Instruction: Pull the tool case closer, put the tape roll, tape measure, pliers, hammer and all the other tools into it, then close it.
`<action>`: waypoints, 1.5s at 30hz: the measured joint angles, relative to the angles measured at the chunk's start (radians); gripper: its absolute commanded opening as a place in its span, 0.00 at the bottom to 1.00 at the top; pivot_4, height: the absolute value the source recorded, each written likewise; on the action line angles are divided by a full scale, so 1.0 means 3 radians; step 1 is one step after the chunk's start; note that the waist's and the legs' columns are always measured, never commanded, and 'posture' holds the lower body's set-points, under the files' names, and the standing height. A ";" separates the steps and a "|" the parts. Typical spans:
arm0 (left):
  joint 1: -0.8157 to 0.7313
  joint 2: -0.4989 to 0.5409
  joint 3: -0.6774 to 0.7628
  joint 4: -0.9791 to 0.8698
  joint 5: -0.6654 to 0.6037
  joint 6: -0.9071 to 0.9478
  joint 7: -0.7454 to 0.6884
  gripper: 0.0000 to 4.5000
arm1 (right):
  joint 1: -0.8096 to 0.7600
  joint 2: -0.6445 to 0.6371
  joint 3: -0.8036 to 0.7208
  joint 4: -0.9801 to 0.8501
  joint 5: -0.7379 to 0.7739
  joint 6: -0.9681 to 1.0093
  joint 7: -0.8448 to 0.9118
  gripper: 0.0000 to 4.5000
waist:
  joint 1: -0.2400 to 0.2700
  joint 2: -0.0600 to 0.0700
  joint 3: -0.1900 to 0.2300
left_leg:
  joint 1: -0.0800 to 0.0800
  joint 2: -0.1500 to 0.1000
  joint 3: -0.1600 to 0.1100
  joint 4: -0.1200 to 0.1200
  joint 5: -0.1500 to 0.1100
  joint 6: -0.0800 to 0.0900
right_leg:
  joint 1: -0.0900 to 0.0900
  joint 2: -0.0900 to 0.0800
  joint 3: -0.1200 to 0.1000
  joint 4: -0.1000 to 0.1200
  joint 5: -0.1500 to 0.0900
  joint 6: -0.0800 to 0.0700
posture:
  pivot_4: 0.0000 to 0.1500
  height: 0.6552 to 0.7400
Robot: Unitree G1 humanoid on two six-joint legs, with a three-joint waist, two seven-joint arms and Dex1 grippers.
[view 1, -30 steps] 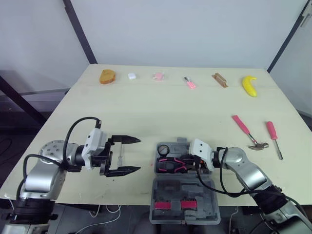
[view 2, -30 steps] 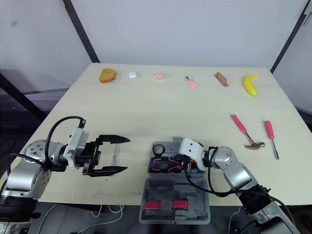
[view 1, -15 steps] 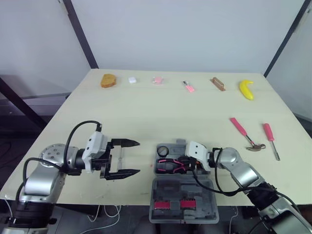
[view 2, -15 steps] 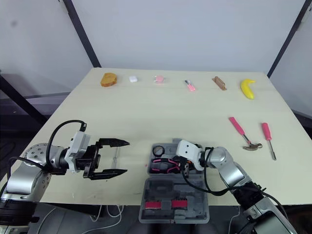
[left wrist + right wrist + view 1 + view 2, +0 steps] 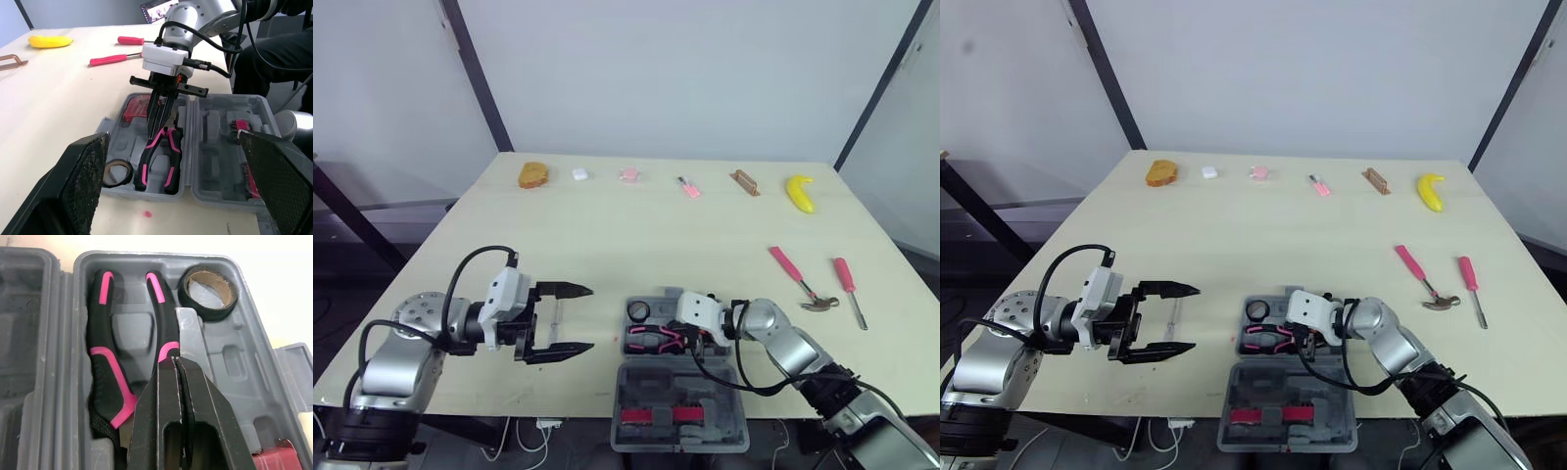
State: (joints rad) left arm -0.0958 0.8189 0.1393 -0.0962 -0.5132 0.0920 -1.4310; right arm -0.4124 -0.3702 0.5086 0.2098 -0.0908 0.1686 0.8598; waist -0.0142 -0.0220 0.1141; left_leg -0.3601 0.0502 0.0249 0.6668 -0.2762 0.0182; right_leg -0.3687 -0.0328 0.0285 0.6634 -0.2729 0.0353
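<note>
Pale beige counter (image 5: pixel 607 225) stands before a white wall. I count one grey plastic tool case (image 5: pixel 636 387), lying open at the near edge, its lid half nearest to the robot. In the tray half I count three things: one pair of pliers with black and pink handles (image 5: pixel 105 377), one black tape roll (image 5: pixel 211 312) in the corner beside them, and one red tape measure (image 5: pixel 136 108) at the other end. The lid half holds two small red pieces; what they are I cannot tell.

Two tools lie loose on the counter at the right, well apart from the case: one hammer with a pink handle (image 5: pixel 795 276) and one screwdriver with a pink handle (image 5: pixel 848 292), side by side.

Along the far edge I count six things in a row: one brown piece of bread (image 5: pixel 532 174), one small white thing (image 5: pixel 578 174), one small pink thing (image 5: pixel 628 174), one small pink tool (image 5: pixel 688 186), one brown wooden block (image 5: pixel 743 182) and one yellow banana (image 5: pixel 799 192).

My left gripper (image 5: pixel 590 317) hangs over the counter to the left of the case, its fingers (image 5: pixel 85 181) spread wide and holding nothing.

My right gripper (image 5: pixel 175 363) reaches into the tray half, its fingers (image 5: pixel 156 411) pressed together with nothing between them; the tips are at one handle of the pliers, but whether they touch it I cannot tell.
</note>
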 measured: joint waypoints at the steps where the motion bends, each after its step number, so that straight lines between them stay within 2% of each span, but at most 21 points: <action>1: 0.0012 0.0000 0.0003 0.0007 0.0000 -0.0009 0.0000 1.00 | 0.0041 0.0024 -0.0041 0.0000 0.0024 -0.0016 -0.0037 0.01 | 0.0001 0.0003 0.0002 | -0.0002 0.0010 0.0001 0.0000 0.0000 0.0000 | -0.0001 0.0000 0.0000 0.0000 0.0000 -0.0001 | 1.00 1.00; 7: 0.0039 0.0000 0.0053 0.0074 -0.0004 -0.0031 0.0063 1.00 | 0.0159 0.0099 -0.0276 -0.0120 0.0140 -0.0018 -0.0179 0.01 | 0.0002 0.0016 0.0040 | -0.0027 0.0011 0.0010 0.0002 0.0000 0.0000 | -0.0026 -0.0001 0.0006 0.0000 0.0001 0.0000 | 1.00 1.00; 9: 0.0074 -0.0002 0.0110 0.0079 -0.0053 0.0012 0.0121 1.00 | 0.0215 0.0084 -0.0419 -0.0186 0.0176 -0.0024 -0.0253 0.01 | 0.0004 0.0034 0.0062 | -0.0053 0.0011 0.0012 0.0003 0.0000 0.0000 | -0.0046 -0.0001 0.0007 0.0000 0.0002 0.0001 | 1.00 1.00; 13: 0.0107 -0.0005 0.0220 0.0090 -0.0111 0.0049 0.0194 1.00 | 0.0319 0.0070 -0.0696 -0.0460 0.0423 -0.0078 -0.0246 0.01 | 0.0004 0.0034 0.0064 | -0.0131 0.0006 0.0007 0.0009 0.0001 -0.0001 | -0.0122 0.0006 0.0005 0.0011 0.0011 0.0015 | 1.00 1.00; 17: 0.0107 -0.0015 0.0306 0.0114 -0.0146 0.0099 0.0282 1.00 | 0.0415 0.0045 -0.0979 -0.0747 0.0727 -0.0149 -0.0186 0.01 | 0.0003 0.0034 0.0065 | -0.0146 0.0007 0.0007 0.0001 0.0001 -0.0001 | -0.0136 0.0011 0.0004 0.0005 0.0010 0.0013 | 1.00 1.00; 26: 0.0318 -0.0119 0.0591 0.0355 -0.0167 0.0148 0.0583 1.00 | 0.1198 -0.0310 -0.1737 -0.0844 0.1155 -0.0365 -0.0132 0.01 | 0.0006 0.0029 0.0089 | -0.0142 0.0005 0.0018 0.0005 0.0000 -0.0001 | -0.0134 0.0006 0.0007 0.0004 0.0010 0.0015 | 1.00 1.00; 30: 0.0449 -0.0157 0.0751 0.0620 -0.0107 -0.0012 0.0668 1.00 | 0.1667 -0.0490 -0.2231 -0.0896 0.1459 -0.0480 -0.0017 0.28 | 0.0008 0.0030 0.0091 | -0.0137 0.0007 0.0029 0.0004 0.0000 -0.0001 | -0.0131 0.0010 0.0012 0.0005 0.0010 0.0014 | 1.00 1.00; 31: 0.0538 -0.0159 0.0856 0.0813 -0.0062 -0.0139 0.0688 1.00 | 0.1902 -0.0601 -0.2500 -0.0851 0.1595 -0.0526 0.0077 0.40 | 0.0010 0.0030 0.0091 | -0.0136 0.0007 0.0037 0.0003 0.0000 -0.0001 | -0.0131 0.0010 0.0014 0.0004 0.0010 0.0014 | 1.00 1.00; 34: 0.0657 -0.0216 0.0990 0.1022 -0.0036 -0.0278 0.0731 1.00 | 0.2150 -0.0696 -0.2849 -0.0687 0.1758 -0.0602 0.0211 0.73 | 0.0008 0.0024 0.0094 | -0.0134 0.0010 0.0048 0.0003 0.0000 -0.0001 | -0.0131 0.0009 0.0018 0.0003 0.0010 0.0014 | 1.00 1.00; 36: 0.0735 -0.0242 0.1049 0.1142 -0.0029 -0.0367 0.0753 1.00 | 0.2301 -0.0732 -0.3064 -0.0559 0.1851 -0.0674 0.0306 0.98 | 0.0006 0.0022 0.0095 | -0.0129 0.0011 0.0056 0.0003 0.0000 0.0000 | -0.0130 0.0010 0.0023 0.0004 0.0010 0.0015 | 1.00 1.00; 45: 0.1093 -0.0327 0.1249 0.1544 0.0030 -0.0759 0.0759 1.00 | 0.2591 -0.0967 -0.3720 0.0560 0.2027 -0.1014 0.0757 0.98 | 0.0005 0.0019 0.0094 | -0.0120 0.0012 0.0079 0.0003 0.0000 0.0000 | -0.0130 0.0010 0.0045 0.0003 0.0009 0.0013 | 1.00 1.00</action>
State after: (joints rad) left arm 0.2319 0.7210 0.5140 0.3669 -0.5043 -0.1357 -1.2033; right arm 0.3649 -0.6603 -0.6075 0.3778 0.5174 -0.1355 1.0870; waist -0.0128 -0.0164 0.1421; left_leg -0.3960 0.0537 0.0485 0.6676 -0.2763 0.0182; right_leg -0.4077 -0.0297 0.0420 0.6642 -0.2701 0.0392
